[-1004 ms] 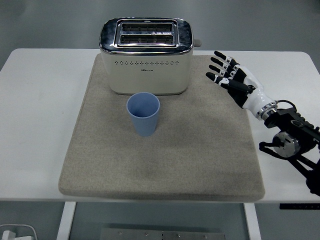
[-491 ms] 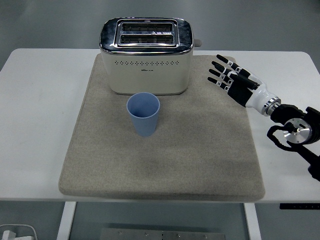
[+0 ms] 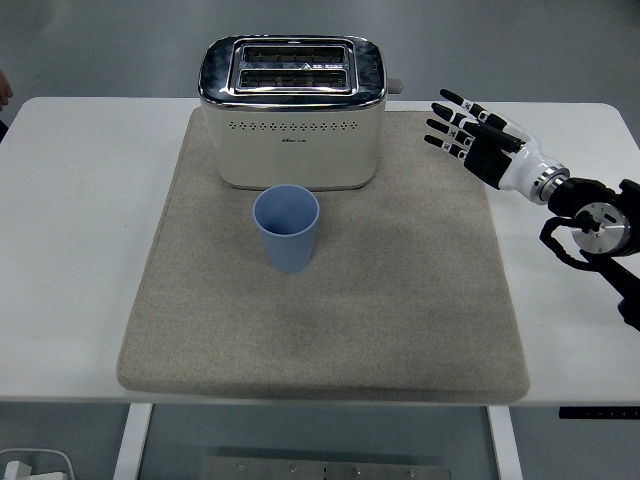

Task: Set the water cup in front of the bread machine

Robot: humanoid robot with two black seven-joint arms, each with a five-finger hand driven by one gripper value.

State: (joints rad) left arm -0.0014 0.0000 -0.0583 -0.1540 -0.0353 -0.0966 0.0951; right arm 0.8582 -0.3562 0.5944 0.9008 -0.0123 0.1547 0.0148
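A white table (image 3: 80, 250) bearing a beige mat (image 3: 400, 300) stands on grey floor (image 3: 100, 50).

Head view. The right arm (image 3: 600, 225) is cut off by the picture's right edge beyond its forearm joint. The small print below the perforated row on the front of the bread machine (image 3: 292, 110) is too small to read, and the interior of its two slots is too dark to make out. The lower front wall of the machine is partly hidden behind the rim of the water cup (image 3: 287, 228). A white object (image 3: 35, 466) at the bottom left corner is cut off by the frame. A sliver of a person (image 3: 4, 88) at the left edge is too cropped to identify further.
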